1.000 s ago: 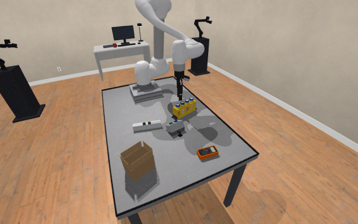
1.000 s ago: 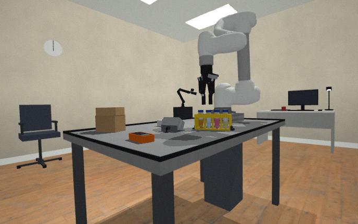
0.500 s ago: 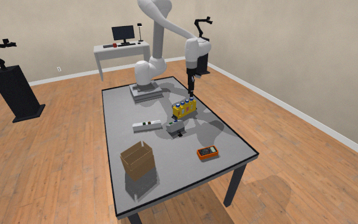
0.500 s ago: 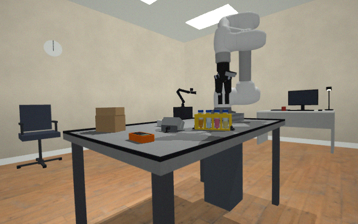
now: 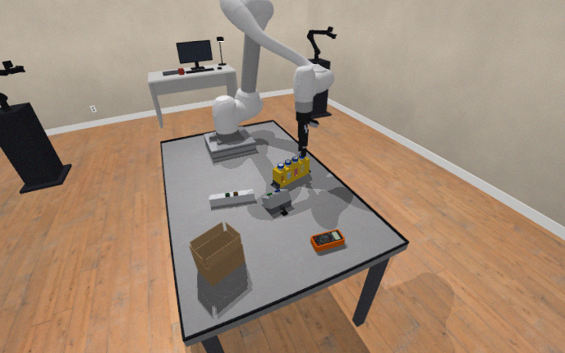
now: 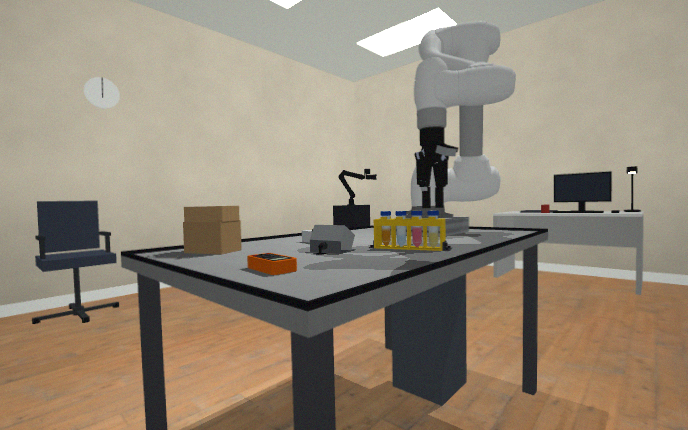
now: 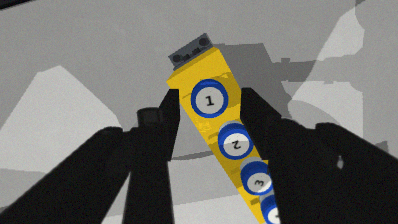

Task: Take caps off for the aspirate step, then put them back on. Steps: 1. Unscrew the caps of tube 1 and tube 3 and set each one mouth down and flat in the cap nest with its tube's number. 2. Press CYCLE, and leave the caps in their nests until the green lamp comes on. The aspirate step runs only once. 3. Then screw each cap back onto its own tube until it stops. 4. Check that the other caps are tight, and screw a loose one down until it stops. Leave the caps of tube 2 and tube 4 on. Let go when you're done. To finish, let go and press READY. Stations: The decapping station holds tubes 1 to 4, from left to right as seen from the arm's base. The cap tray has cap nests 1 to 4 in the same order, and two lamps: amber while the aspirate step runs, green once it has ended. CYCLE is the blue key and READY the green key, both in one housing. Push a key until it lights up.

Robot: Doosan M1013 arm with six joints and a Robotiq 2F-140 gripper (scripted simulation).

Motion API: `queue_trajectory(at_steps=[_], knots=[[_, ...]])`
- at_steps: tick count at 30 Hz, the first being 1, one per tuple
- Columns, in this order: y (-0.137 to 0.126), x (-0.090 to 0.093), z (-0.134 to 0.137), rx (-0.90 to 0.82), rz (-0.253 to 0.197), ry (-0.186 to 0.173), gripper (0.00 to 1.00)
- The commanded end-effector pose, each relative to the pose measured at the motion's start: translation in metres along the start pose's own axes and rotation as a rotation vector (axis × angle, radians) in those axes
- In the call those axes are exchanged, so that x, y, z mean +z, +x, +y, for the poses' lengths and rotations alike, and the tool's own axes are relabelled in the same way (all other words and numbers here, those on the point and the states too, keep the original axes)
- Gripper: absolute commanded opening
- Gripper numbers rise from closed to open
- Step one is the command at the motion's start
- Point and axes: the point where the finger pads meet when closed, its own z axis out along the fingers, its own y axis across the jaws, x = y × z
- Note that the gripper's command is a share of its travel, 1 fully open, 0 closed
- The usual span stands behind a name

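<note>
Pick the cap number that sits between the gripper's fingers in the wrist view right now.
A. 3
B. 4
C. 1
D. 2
C. In the wrist view the cap marked 1 lies between the two dark fingers of the open gripper, which does not touch it; caps 2 and 3 trail off toward the lower edge.

Four blue-capped tubes numbered 1 [image 7: 209, 100] to 4 stand upright in the yellow decapping station [image 5: 279, 174], all caps on, beside the white cap tray [image 5: 231, 198] and grey key housing [image 5: 275, 201].
</note>
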Motion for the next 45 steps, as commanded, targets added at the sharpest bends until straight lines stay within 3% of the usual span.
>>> queue_trajectory(at_steps=[1, 32, 33, 45], knots=[[0.0, 0.01, 0.0, 0.0, 0.001, -0.001, 0.41], [0.0, 0.02, 0.0, 0.0, 0.001, -0.001, 0.41], [0.0, 0.02, 0.0, 0.0, 0.001, -0.001, 0.3], [0.0, 0.019, 0.0, 0.0, 0.001, -0.001, 0.3]])
